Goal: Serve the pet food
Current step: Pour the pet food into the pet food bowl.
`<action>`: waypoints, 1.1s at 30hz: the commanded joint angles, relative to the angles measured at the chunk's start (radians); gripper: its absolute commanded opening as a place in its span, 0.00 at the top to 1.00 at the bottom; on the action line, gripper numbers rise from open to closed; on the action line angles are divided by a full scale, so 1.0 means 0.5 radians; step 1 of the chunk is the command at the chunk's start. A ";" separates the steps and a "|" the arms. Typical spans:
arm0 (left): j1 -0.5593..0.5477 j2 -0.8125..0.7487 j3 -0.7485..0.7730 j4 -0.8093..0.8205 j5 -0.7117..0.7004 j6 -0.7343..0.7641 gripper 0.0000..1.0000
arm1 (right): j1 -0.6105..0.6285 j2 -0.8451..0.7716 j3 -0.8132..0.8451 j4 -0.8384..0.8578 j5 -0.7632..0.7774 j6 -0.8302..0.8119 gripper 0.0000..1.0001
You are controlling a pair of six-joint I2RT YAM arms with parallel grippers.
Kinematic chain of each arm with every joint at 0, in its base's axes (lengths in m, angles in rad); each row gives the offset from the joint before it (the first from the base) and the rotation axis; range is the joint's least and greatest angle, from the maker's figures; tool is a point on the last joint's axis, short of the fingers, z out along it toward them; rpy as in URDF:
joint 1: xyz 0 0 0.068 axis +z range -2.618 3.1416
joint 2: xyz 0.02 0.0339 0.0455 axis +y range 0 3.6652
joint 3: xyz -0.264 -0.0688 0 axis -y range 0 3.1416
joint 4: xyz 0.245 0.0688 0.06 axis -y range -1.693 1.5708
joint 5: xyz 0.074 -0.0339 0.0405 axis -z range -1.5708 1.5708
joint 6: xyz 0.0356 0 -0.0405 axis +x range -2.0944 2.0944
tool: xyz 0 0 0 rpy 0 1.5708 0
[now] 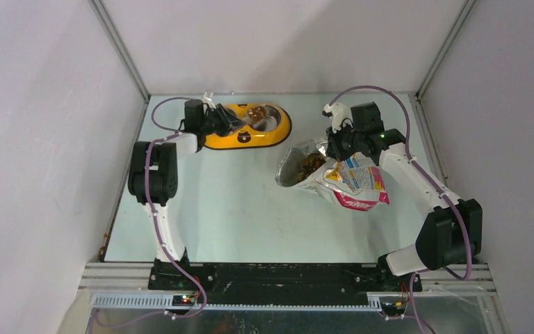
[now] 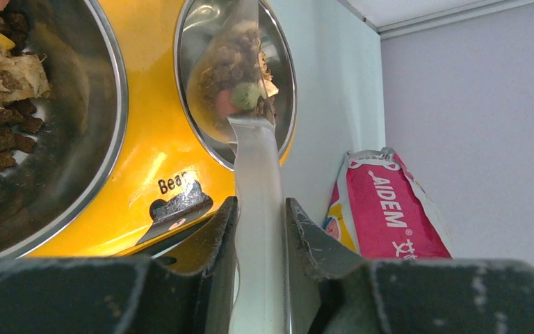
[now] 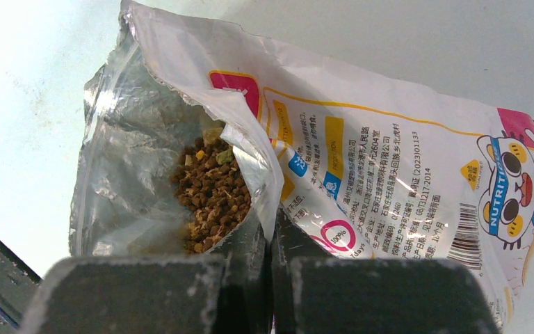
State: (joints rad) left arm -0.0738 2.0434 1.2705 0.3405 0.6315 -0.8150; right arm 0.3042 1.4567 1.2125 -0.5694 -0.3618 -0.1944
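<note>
1. My left gripper (image 2: 259, 229) pinches the scoop (image 2: 256, 174) handle; pet food (image 2: 235, 76) heaps just ahead, over a feeder (image 2: 149, 139) bowl.
2. My right gripper (image 3: 270, 240) is clamped on the bag (image 3: 375, 153) rim; more lies inside, just ahead.
3. Loose, light pieces probably spill easily; I hold the stiff handle and tip slowly.

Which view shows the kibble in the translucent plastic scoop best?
Left wrist: the translucent plastic scoop is close up, its brown kibble load clear. Top external leaves it too small to make out; right wrist misses it.
</note>
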 commanded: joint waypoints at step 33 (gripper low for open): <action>-0.118 0.005 0.459 -0.842 -0.380 0.474 1.00 | 0.007 -0.023 -0.004 -0.061 0.135 -0.039 1.00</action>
State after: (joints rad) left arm -0.1352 2.0434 1.4536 -0.0319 0.4923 -0.6189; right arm 0.3130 1.4567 1.2125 -0.5694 -0.3515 -0.1947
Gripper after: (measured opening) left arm 0.295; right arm 0.014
